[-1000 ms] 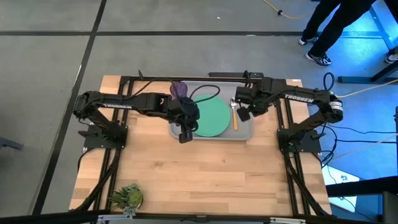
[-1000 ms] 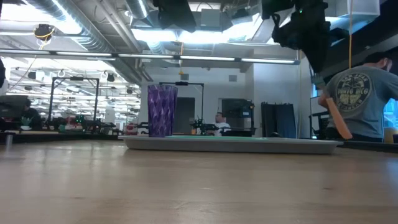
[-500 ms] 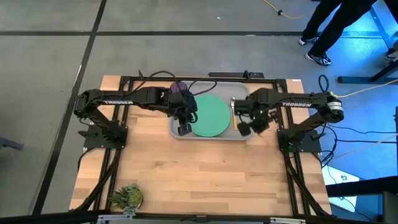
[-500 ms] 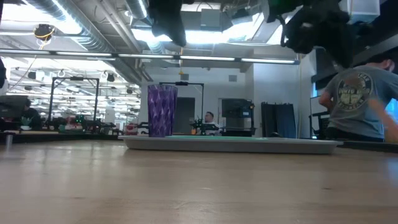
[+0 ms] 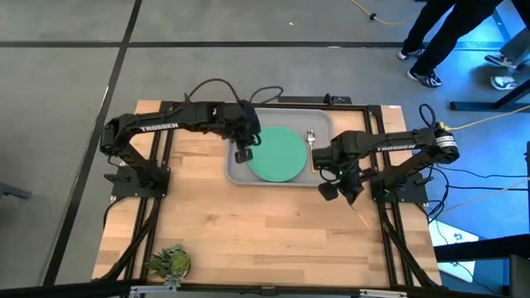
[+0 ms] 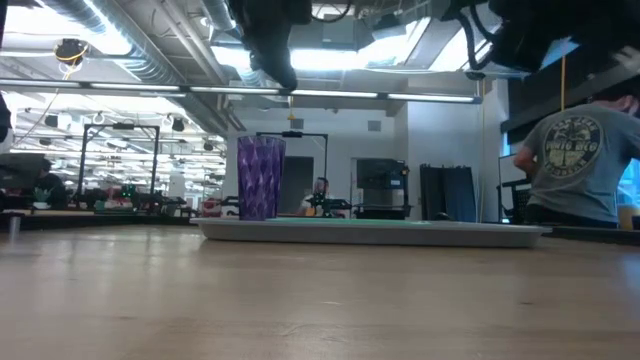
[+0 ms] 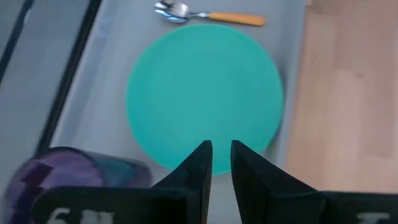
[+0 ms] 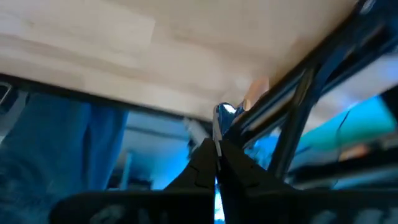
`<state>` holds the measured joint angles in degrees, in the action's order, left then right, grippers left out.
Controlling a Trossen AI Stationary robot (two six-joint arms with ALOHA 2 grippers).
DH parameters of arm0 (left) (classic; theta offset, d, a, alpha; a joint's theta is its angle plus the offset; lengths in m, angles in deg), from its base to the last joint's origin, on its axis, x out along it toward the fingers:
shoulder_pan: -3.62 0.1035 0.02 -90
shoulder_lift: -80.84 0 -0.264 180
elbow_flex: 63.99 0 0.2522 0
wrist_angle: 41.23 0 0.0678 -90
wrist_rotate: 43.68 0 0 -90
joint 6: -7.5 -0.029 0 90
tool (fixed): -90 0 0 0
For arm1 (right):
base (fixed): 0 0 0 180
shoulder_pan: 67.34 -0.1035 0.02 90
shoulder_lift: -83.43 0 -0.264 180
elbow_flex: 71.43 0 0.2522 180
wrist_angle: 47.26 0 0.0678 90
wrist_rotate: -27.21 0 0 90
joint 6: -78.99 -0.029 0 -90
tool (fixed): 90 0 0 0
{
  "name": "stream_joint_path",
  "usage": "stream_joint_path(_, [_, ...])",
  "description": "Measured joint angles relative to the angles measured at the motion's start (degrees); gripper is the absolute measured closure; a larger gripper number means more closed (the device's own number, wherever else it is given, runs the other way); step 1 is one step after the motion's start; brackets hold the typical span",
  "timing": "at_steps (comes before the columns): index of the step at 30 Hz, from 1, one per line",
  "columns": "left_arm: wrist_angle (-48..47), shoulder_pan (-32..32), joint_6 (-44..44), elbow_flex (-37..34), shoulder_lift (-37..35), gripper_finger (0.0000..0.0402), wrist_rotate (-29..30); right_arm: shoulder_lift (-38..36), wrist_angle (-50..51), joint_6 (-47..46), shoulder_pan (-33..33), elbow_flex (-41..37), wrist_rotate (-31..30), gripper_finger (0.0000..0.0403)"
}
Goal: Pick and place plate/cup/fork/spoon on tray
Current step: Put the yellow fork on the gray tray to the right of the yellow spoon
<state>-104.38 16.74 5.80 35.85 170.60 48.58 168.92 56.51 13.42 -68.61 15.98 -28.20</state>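
Observation:
The grey tray point(image 5: 240, 175) lies at the table's far middle, and the mint-green plate point(image 5: 277, 155) rests flat in it. Beside the plate's right edge lies the spoon point(image 7: 211, 15), orange handle and silver head. The purple cup point(image 6: 260, 178) stands upright in the tray's far left corner. My left gripper point(image 7: 221, 152) hangs over the tray's left part, open by a narrow gap with nothing between its fingers. My right gripper point(image 5: 346, 200) is off the tray's near right corner, above the wood. It is shut on the fork, whose tines I cannot make out. My right gripper pinches the fork's silver metal part point(image 8: 222, 118) between its two fingertips, slanting downward. The orange handle point(image 5: 362, 218) runs on from the fingers toward the table's near right. The fork is lifted clear of table and tray.
A small green plant point(image 5: 170, 263) sits at the near left corner. Bare wood point(image 5: 265, 240) fills the near half of the table. Black frame rails point(image 5: 389, 240) run along both sides. People stand beyond the table point(image 6: 580, 160).
My right gripper has carried the fork from over the tray's right end toward the table's near right, off the tray, turning as it went. The handle has left the low view. My left gripper has moved over the tray toward the far edge.

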Motion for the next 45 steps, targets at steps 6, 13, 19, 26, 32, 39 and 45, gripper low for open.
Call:
stream_joint_path(6, [0.09,4.44,-2.01,0.0,0.01,0.035,-0.01,0.0,-0.5,-16.83,-0.43,0.0,5.71,0.04])
stream_joint_path(13, [0.38,7.17,-11.12,0.0,0.02,0.035,-0.04,1.16,-6.81,-36.44,-2.15,0.0,1.94,0.04])
stream_joint_path(19, [0.8,8.04,-15.34,-0.02,0.02,0.035,-0.09,4.52,-7.45,-39.2,-2.76,0.0,-5.46,0.04])
stream_joint_path(26, [0.79,8.02,-16.89,-0.02,0.02,0.035,-0.31,10.46,-7.27,-38.15,-3.16,0.0,-8.31,0.04])
stream_joint_path(32, [0.81,8.02,-16.91,-0.02,0.02,0.035,-0.31,16.29,-10.32,-33.01,-3.67,0.0,-8.51,0.04])
stream_joint_path(39, [0.79,8.02,-16.91,-0.02,0.02,0.035,-0.31,23.17,-13.81,-24.63,-3.68,0.0,-11.94,0.04])
stream_joint_path(45, [0.78,8.02,-16.93,-0.02,0.02,0.035,-0.28,28.27,-16.36,-18.94,-3.36,0.0,-17.12,0.04])
